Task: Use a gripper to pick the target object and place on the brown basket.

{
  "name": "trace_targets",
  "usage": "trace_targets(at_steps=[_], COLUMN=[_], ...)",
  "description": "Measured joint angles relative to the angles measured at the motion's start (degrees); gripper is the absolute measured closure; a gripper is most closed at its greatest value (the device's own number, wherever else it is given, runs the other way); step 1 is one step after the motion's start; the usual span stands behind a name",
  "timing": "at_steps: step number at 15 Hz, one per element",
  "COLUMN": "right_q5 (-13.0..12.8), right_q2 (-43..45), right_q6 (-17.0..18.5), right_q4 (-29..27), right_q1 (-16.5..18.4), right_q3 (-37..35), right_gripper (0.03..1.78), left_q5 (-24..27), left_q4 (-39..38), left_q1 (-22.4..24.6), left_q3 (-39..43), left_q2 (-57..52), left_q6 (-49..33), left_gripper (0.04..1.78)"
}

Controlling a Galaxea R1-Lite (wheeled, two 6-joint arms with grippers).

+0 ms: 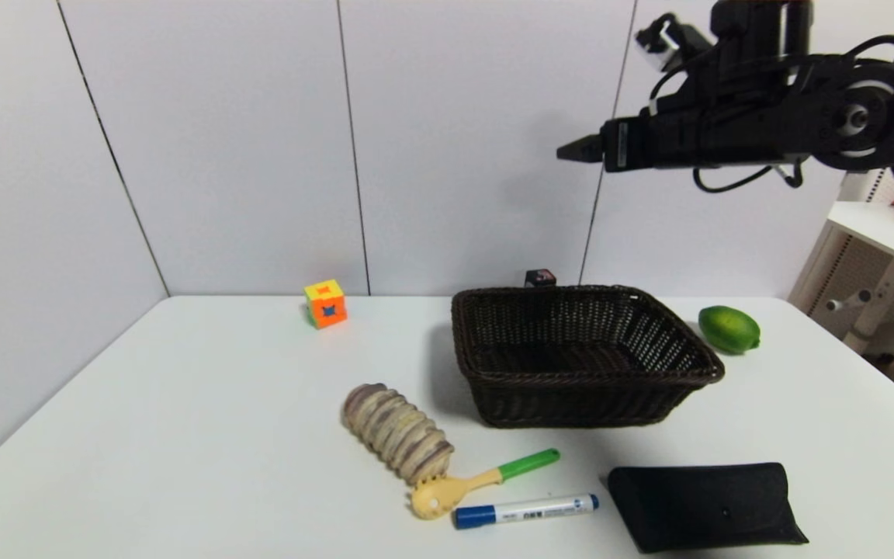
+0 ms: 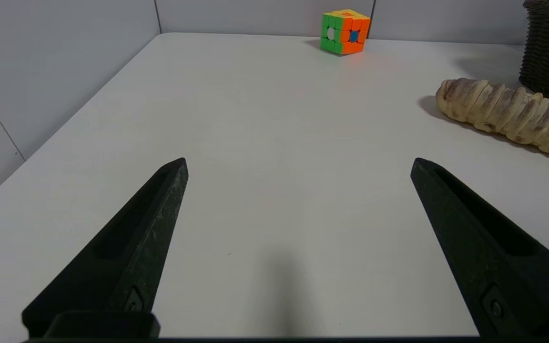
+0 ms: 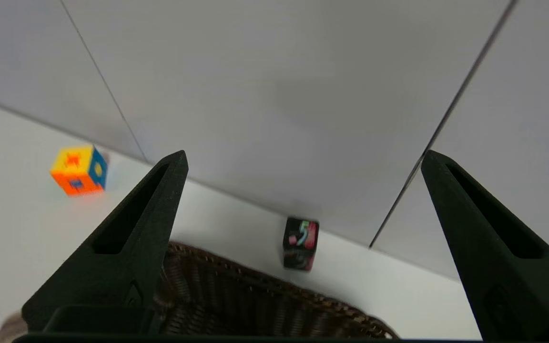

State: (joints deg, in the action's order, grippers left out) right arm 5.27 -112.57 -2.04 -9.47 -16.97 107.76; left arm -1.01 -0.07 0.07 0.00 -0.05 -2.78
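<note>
The right gripper (image 1: 571, 149) is hanging high above the worktop (image 1: 206, 404), over the far side of the brown basket (image 1: 583, 353), its fingers (image 3: 136, 238) spreading wide and holding nothing. The target object (image 1: 540, 277) is sitting on the worktop just behind the basket's far rim, close to the wall, well below the gripper. The left gripper (image 2: 298, 164) is hovering low over the bare left part of the worktop, its fingers likewise wide apart and gripping nothing.
</note>
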Motion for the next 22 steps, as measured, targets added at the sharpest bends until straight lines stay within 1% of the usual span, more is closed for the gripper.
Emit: trace_targets(at_steps=[2, 4, 6, 7, 9, 10, 12, 13, 16, 17, 20, 22], right_q5=[-0.73, -2.46, -5.49, -6.28, -6.63, -7.30, -9.84, -10.33, -10.19, -10.11, -9.97, -9.90], right_q2=[-2.21, -4.44, -7.23, -8.40, -10.25, -11.03, -12.63, -13.42, -15.82, -16.92, -20.32, -21.88], right_q6=[-0.57, -0.52, -0.38, -0.35, -0.33, -0.27, -0.11, -0.17, -0.17, -0.28, -1.01, -1.18], right_q4=[-4.06, -6.42, -7.19, -7.31, -7.53, -7.80, -7.75, -7.58, -6.56, -5.18, 1.23, 2.17], right_q1=[-1.35, -1.83, -2.23, -2.34, -2.45, -2.46, -2.84, -2.93, -2.84, -2.71, -2.51, -2.49], right_q3=[0.30, 1.58, 3.01, 3.29, 3.64, 3.67, 3.75, 3.75, 3.91, 3.91, 3.95, 3.95], right_gripper=[0.12, 0.12, 0.12, 0.12, 0.12, 0.12, 0.12, 0.12, 0.12, 0.12, 0.12, 0.12], left_q5=[-0.02, -0.02, -0.02, -0.02, -0.02, -0.02, -0.02, -0.02, -0.02, -0.02, -0.02, -0.02], left_q4=[0.00, 0.00, 0.00, 0.00, 0.00, 0.00, 0.00, -0.02, 0.00, -0.02, 0.00, 0.00], left_q1=[0.00, 0.00, 0.00, 0.00, 0.00, 0.00, 0.00, 0.00, 0.00, 0.00, 0.00, 0.00], left_q3=[0.00, 0.00, 0.00, 0.00, 0.00, 0.00, 0.00, 0.00, 0.00, 0.00, 0.00, 0.00], left_q2=[-0.02, 0.00, -0.02, -0.02, 0.00, 0.00, -0.02, 0.00, -0.02, -0.02, -0.02, 0.00], left_q6=[0.02, 0.00, 0.02, 0.00, 0.02, 0.00, 0.02, 0.02, 0.02, 0.00, 0.00, 0.02], left_gripper=[0.13, 0.13, 0.13, 0.13, 0.13, 0.13, 0.13, 0.13, 0.13, 0.13, 0.13, 0.13])
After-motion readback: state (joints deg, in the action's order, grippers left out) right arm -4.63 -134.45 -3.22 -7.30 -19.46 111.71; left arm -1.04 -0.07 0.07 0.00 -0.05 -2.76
